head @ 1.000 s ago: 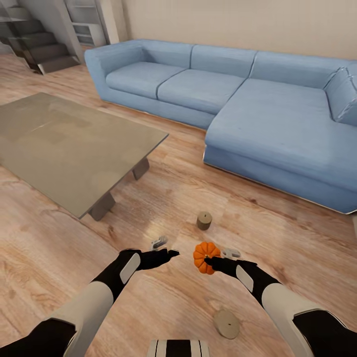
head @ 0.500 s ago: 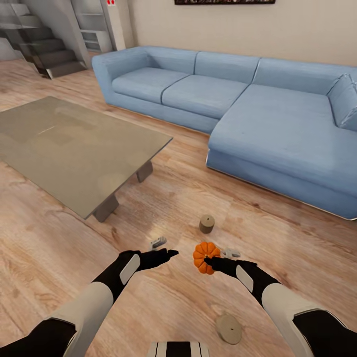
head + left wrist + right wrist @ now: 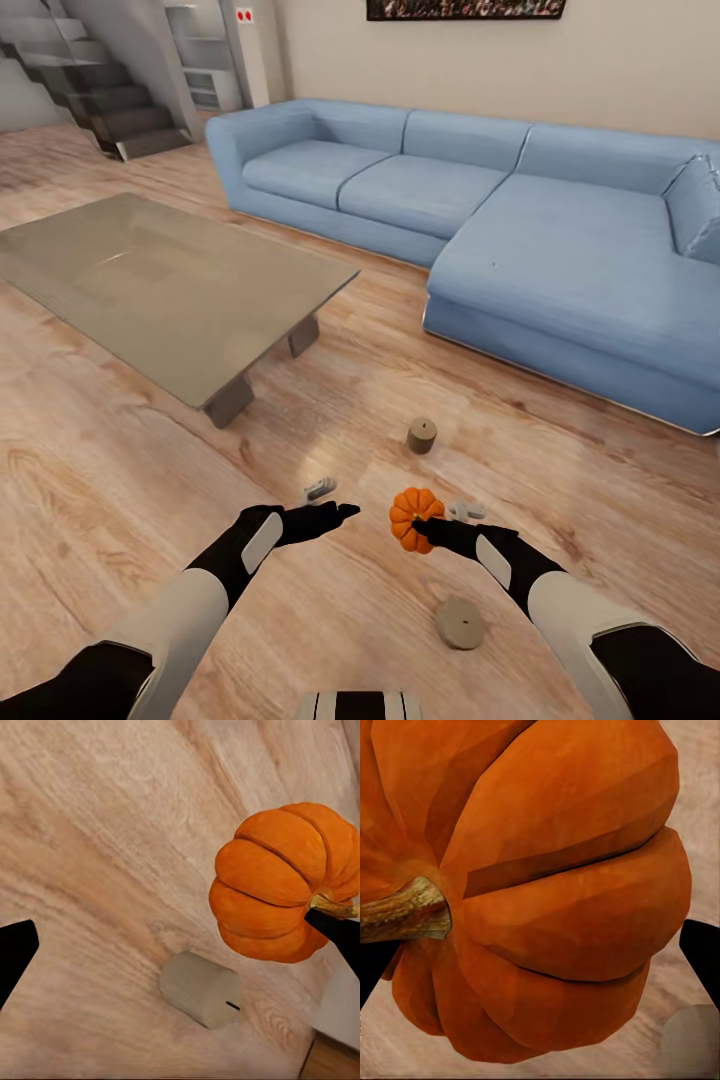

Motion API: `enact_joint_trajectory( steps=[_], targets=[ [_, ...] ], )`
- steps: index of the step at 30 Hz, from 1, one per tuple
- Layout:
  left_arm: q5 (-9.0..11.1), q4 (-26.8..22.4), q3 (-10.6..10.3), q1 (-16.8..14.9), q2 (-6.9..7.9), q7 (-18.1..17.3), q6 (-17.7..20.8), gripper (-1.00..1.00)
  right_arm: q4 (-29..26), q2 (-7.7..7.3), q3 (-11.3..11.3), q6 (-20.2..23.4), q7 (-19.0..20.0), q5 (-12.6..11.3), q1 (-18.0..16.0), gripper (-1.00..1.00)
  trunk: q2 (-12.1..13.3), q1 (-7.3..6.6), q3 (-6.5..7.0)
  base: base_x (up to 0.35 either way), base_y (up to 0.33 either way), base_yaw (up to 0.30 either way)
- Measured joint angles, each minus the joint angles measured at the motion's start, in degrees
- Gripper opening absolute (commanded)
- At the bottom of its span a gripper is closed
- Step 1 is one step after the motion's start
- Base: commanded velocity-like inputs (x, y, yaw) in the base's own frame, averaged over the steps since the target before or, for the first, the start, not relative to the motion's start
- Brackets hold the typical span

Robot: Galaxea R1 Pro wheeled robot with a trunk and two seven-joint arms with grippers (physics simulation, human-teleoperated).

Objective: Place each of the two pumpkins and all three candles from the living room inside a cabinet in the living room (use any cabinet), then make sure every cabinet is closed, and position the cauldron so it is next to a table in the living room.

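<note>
The right gripper (image 3: 420, 522) is closed on a pumpkin (image 3: 414, 518), holding it clear of the wooden floor (image 3: 120, 480) in front of the robot. In the right wrist view the pumpkin (image 3: 532, 892) sits between the dark fingers (image 3: 701, 949), its brown stem (image 3: 405, 911) pointing across the gripper's line of sight. The pumpkin is held with its stem axis roughly upright, not level. In the left wrist view the same pumpkin (image 3: 281, 881) shows its ribbed side, with the stem (image 3: 330, 906) turned toward the right gripper's black finger (image 3: 341, 937).

The left gripper (image 3: 335, 512) hangs just beside the pumpkin, level with it and not touching it. It holds nothing; one dark fingertip (image 3: 13, 952) shows at the edge of the left wrist view, and how far the fingers are spread cannot be told.

Two candles rest on the floor. One tan candle (image 3: 422, 435) stands upright, its long axis vertical, between the pumpkin and the blue sectional sofa (image 3: 560, 250). A second candle (image 3: 459, 623) lies nearer the robot, below the right forearm, its round flat face turned upward toward the head camera. The left wrist view shows a candle (image 3: 201, 988) standing upright on the floor below the pumpkin, with a small dark wick mark on its end face.

The low coffee table (image 3: 160, 275) stands well apart from both grippers on the robot's left, its glossy grey-beige top resting on short block legs (image 3: 230, 400). A staircase (image 3: 110, 95) rises beyond it.
</note>
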Motion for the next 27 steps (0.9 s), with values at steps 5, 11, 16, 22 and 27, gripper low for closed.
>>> enact_joint_trajectory(
  steps=[5, 11, 16, 22, 27],
  targets=[
    [-0.01, -0.01, 0.00, 0.00, 0.00, 0.00, 0.00, 1.00, 0.01, 0.03, 0.07, 0.00, 0.01, 0.04, 0.00, -1.00, 0.00, 0.00, 0.37, -0.307, 0.000, 0.189],
    [-0.01, -0.01, 0.00, 0.00, 0.00, 0.00, 0.01, 1.00, 0.03, 0.03, 0.09, -0.01, 0.02, 0.08, 0.00, -1.00, 0.00, -0.01, 0.78, -0.259, 0.000, 0.211],
    [0.00, -0.01, 0.00, 0.01, 0.00, 0.00, 0.00, 1.00, 0.00, 0.03, -0.01, 0.00, 0.00, -0.01, -0.01, -1.00, 0.00, -0.03, 1.11, -0.054, 0.000, 0.215],
    [0.00, -0.01, 0.00, 0.01, 0.00, 0.00, -0.05, 1.00, 0.00, 0.03, -0.02, 0.00, -0.01, -0.01, 0.01, -1.00, 0.00, -0.03, 1.50, -0.004, 0.000, 0.218],
    [-0.01, -0.01, 0.00, 0.01, 0.00, 0.08, -0.05, 1.00, 0.00, 0.03, -0.01, 0.00, 0.00, 0.00, -0.01, -1.00, 0.00, -0.03, 1.78, 0.000, 0.000, 0.232]
  ],
)
